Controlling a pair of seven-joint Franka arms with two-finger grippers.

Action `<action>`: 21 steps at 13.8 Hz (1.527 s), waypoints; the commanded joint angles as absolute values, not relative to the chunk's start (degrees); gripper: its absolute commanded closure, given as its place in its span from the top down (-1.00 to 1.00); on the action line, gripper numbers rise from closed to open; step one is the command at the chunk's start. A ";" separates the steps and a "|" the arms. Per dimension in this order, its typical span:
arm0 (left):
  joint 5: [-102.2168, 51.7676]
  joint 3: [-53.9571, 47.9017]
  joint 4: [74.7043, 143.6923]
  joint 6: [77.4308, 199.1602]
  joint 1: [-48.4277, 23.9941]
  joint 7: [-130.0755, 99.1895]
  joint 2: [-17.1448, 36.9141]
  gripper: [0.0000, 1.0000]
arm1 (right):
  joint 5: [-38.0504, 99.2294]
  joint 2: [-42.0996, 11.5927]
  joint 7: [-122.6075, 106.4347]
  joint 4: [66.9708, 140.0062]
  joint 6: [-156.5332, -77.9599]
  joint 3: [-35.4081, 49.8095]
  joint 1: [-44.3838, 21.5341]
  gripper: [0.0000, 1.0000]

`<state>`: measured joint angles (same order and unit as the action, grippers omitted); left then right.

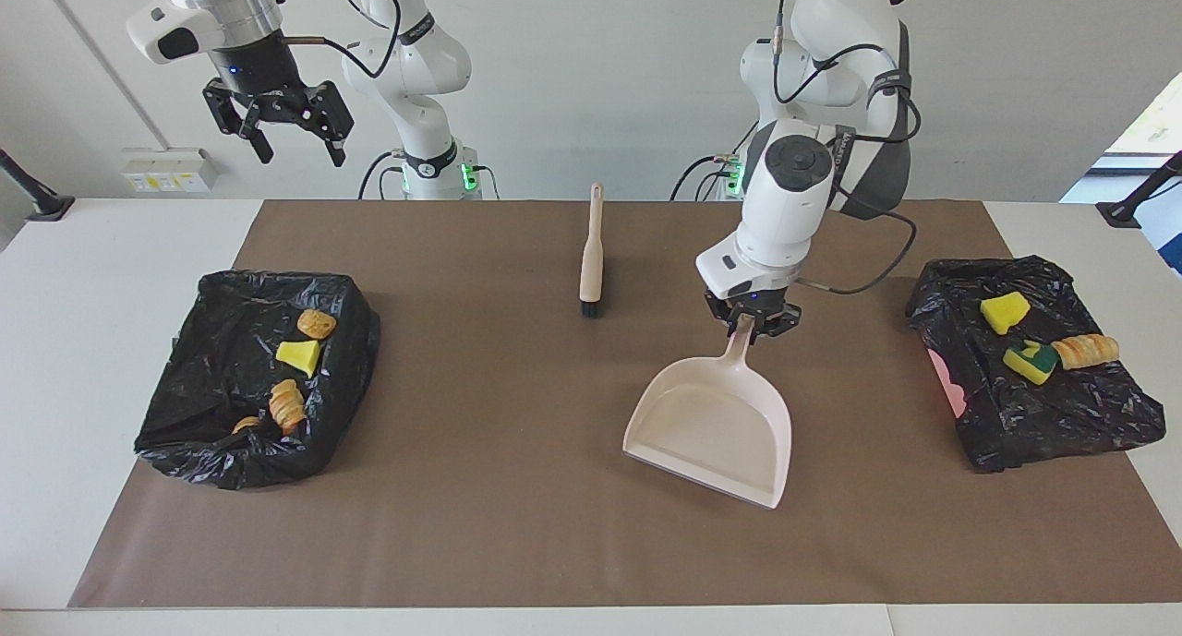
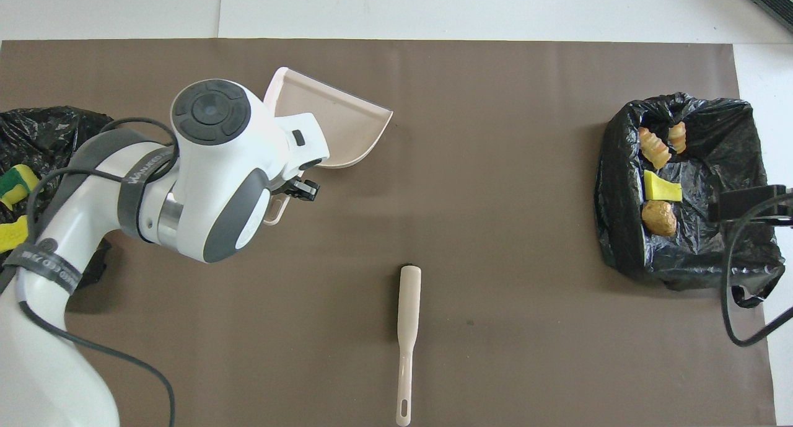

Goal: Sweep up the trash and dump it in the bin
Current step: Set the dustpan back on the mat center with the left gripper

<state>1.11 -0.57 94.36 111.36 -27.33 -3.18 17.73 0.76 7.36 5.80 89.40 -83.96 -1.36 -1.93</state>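
Holding the pale pink plastic dustpan (image 1: pixel 716 428) by the end of its handle, the left gripper (image 1: pixel 753 325) has its fingers closed narrow on that handle, over the brown paper mat (image 1: pixel 517 507) that covers the white table (image 1: pixel 92 239). The dustpan is empty and tilted, with its open edge pointing away from the robots; whether this edge touches the mat I cannot tell. The beige-handled brush with black bristles (image 1: pixel 590 253) lies flat on the mat, nearer to the robots than the dustpan and toward the right arm's end from it. The trash (image 1: pixel 1030 336) is well apart from the dustpan, toward the left arm's end: 3 pieces, a yellow wedge, a green-backed sponge and a tan roll, lie in a pink bin lined with a black plastic bag (image 1: pixel 1062 405). Toward the right arm's end from the dustpan stands a black-lined bin (image 1: pixel 222 433) with 4 more small pieces in it, 1 yellow and 3 brown. The right gripper (image 1: pixel 294 147) hangs high in the air with its fingers wide apart and nothing between them.
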 commanded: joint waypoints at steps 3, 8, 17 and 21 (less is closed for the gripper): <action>-3.16 0.88 78.25 107.14 -33.39 -14.56 28.63 -1.00 | 1.50 8.26 3.96 91.05 -83.94 -1.41 -1.85 1.00; -2.90 1.41 65.30 106.08 -36.91 -25.04 40.78 -1.00 | 1.49 8.44 1.32 91.32 -83.94 -1.41 -1.85 1.00; -2.73 1.05 70.48 110.21 -37.18 -30.23 38.85 0.03 | 1.41 8.61 1.76 91.58 -84.11 -1.32 -1.93 1.00; -1.50 1.32 73.55 110.13 -37.00 -29.45 34.91 1.00 | 1.49 8.61 1.58 91.76 -84.55 -1.14 -1.93 1.00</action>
<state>-2.28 0.25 68.98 109.30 -36.39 -29.25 39.34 0.78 7.41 2.88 90.15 -83.96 -1.24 -2.09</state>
